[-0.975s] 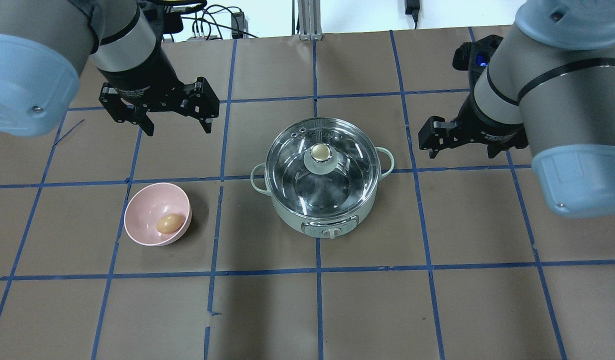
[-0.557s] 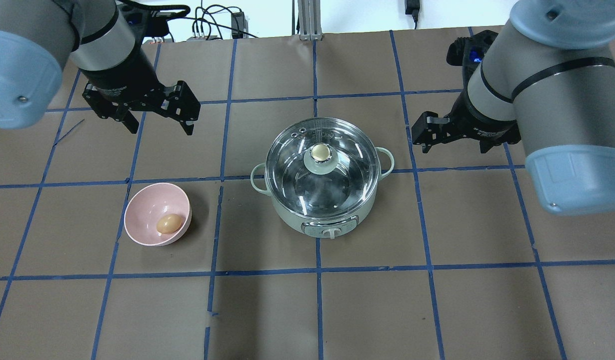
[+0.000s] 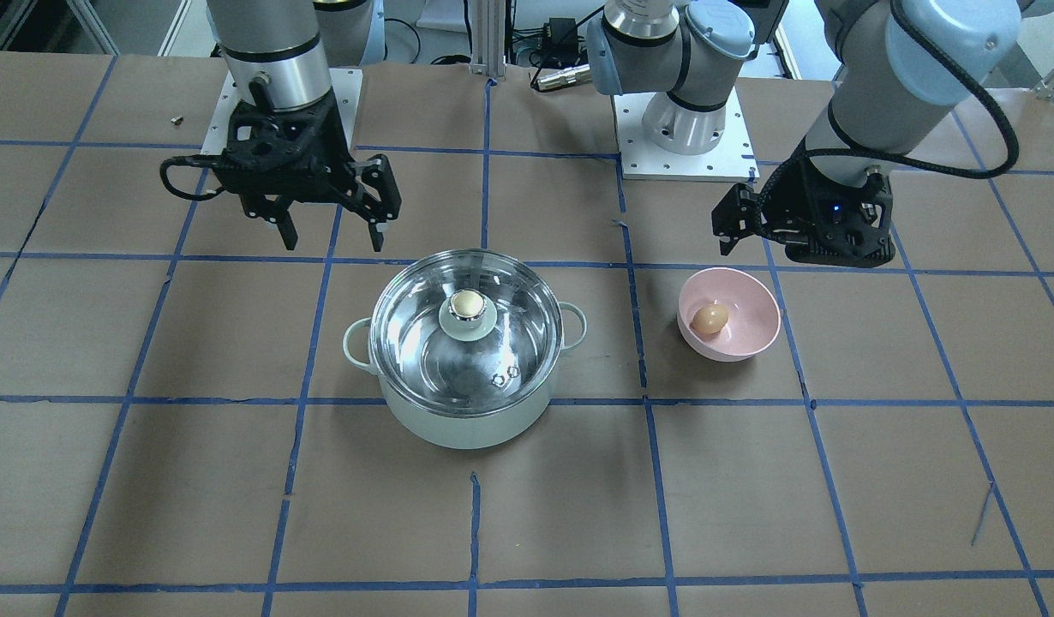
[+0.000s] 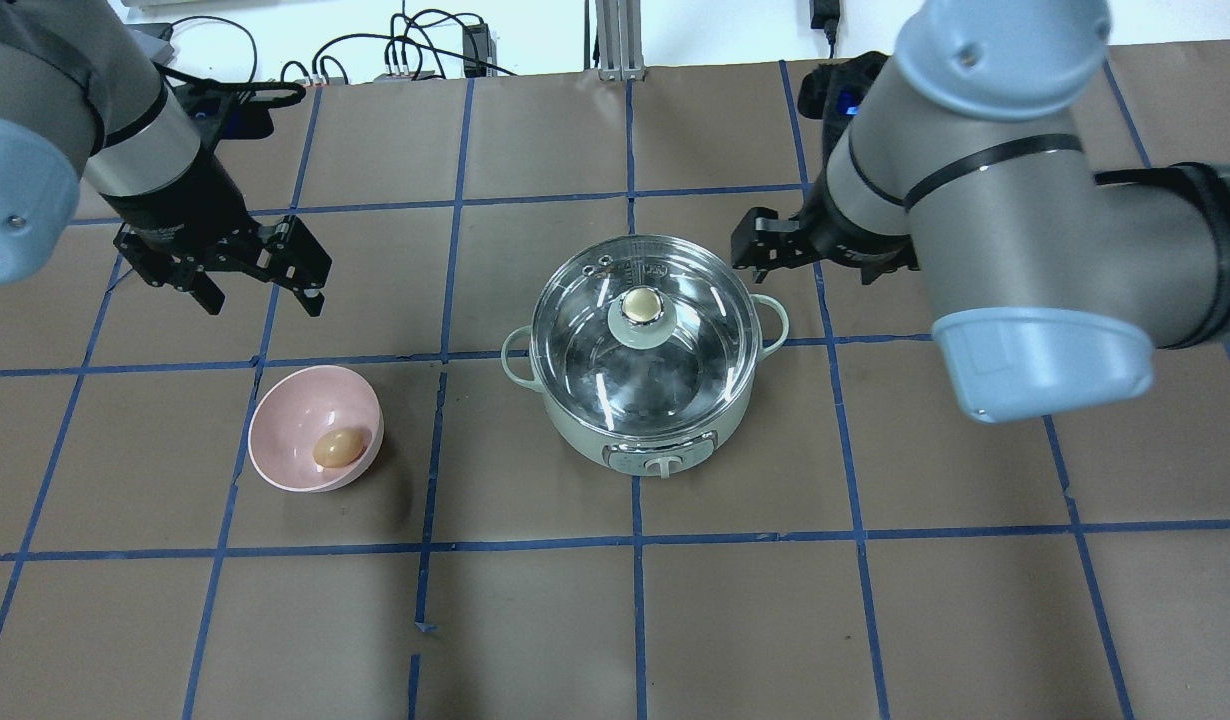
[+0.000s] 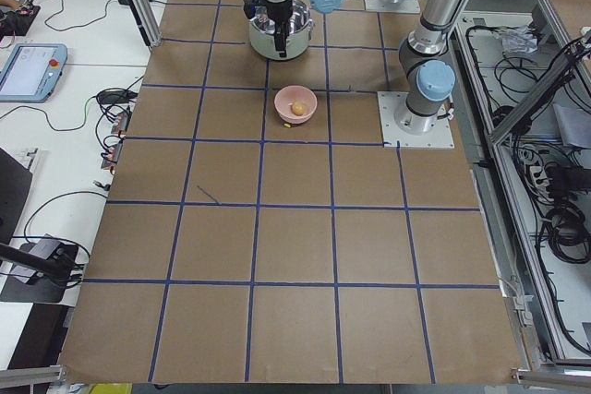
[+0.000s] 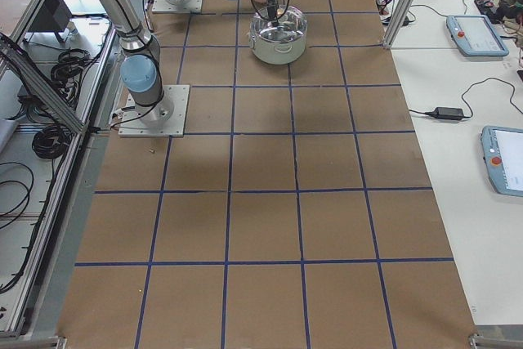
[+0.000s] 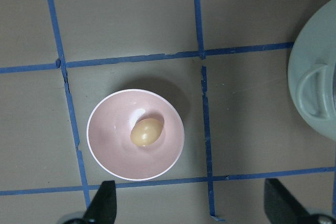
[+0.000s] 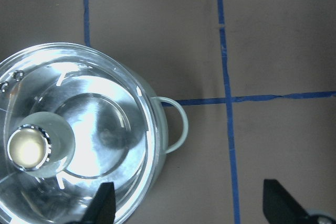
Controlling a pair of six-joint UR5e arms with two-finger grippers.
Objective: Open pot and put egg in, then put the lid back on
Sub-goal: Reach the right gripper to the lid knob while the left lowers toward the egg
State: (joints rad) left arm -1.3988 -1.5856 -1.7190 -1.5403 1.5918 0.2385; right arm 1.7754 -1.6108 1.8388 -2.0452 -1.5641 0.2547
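The mint-green pot (image 4: 643, 442) stands mid-table with the glass lid (image 4: 585, 330) on it, golden knob (image 4: 639, 305) on top. The tan egg (image 4: 338, 447) lies in a pink bowl (image 4: 290, 420) left of the pot. My left gripper (image 4: 265, 300) is open and empty, hovering just beyond the bowl; its wrist view shows the egg (image 7: 146, 132) below. My right gripper (image 4: 805, 265) is open and empty, above the pot's right handle (image 8: 176, 124); its wrist view shows the lid (image 8: 100, 129) at lower left.
The table is brown paper with a blue tape grid (image 4: 635, 540). In the front-facing view the pot (image 3: 458, 424), bowl (image 3: 750, 338) and egg (image 3: 709, 319) sit in front of the two arm bases (image 3: 685, 128). Cables lie at the far edge (image 4: 415, 50).
My left gripper has moved left and nearer to the bowl. My right arm has swung left, bringing its gripper close to the pot's right handle. Pot, lid, bowl and egg have not moved.
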